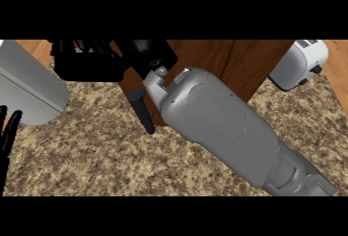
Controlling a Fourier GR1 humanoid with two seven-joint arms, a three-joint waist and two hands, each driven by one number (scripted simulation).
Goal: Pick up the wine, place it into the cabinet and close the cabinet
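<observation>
The right grey forearm point(224, 124) stretches from the near right corner of the speckled tan stone bench point(136, 161) diagonally up toward its far edge, where the dark brown wooden cabinet point(231, 64) stands. At the end of it, the right black robot hand point(149, 55) is up against the cabinet's left side near the far edge; the cabinet's long dark handle runs straight down along the wood, but that robot hand is a dark tangle, so I cannot tell whether it is wide or holding anything. The wine bottle is not somewhere I can make out; the black boxy shape point(88, 64) at the far edge is the right hand itself, too dark to read. A silver and white toaster point(299, 62) stands at the far right corner. A flat grey panel point(31, 87) slants in at the left edge. The left robot hand point(8, 129) shows at the left edge, fingers straight and up, resting
</observation>
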